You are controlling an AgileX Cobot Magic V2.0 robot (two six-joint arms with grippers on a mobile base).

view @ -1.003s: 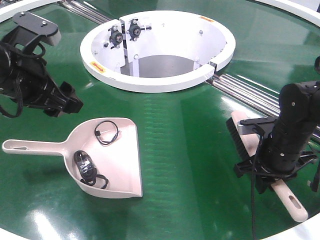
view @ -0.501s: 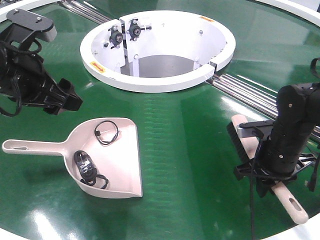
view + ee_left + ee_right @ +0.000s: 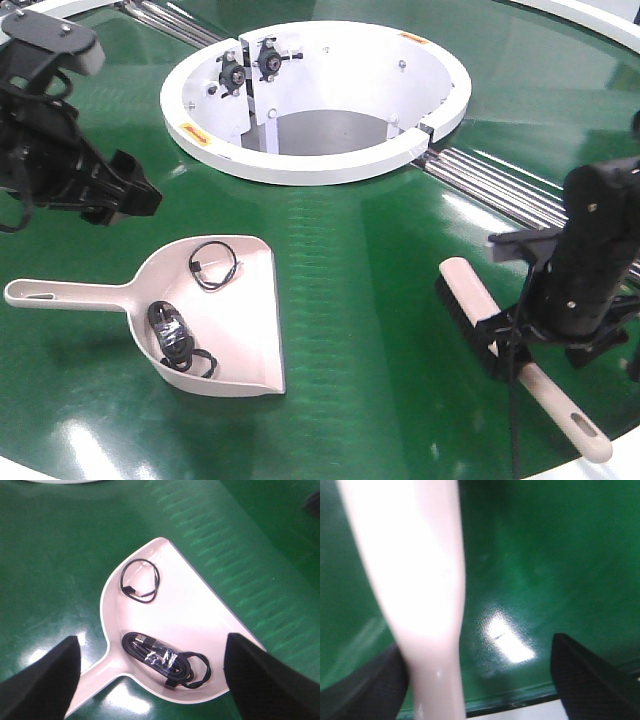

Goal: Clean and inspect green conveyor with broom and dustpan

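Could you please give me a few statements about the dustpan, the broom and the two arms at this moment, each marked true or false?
1. The dustpan lies on the green conveyor with two black cable bundles inside. True.
2. The left gripper holds the dustpan's handle. False: it hovers apart from it, jaws open.
3. The broom lies on the belt beside the right gripper. True.
4. The broom's bristles rest inside the dustpan. False: the broom lies well away, across bare belt.
5. The white ring-shaped hub sits on the dustpan. False: it stands farther back on the conveyor.
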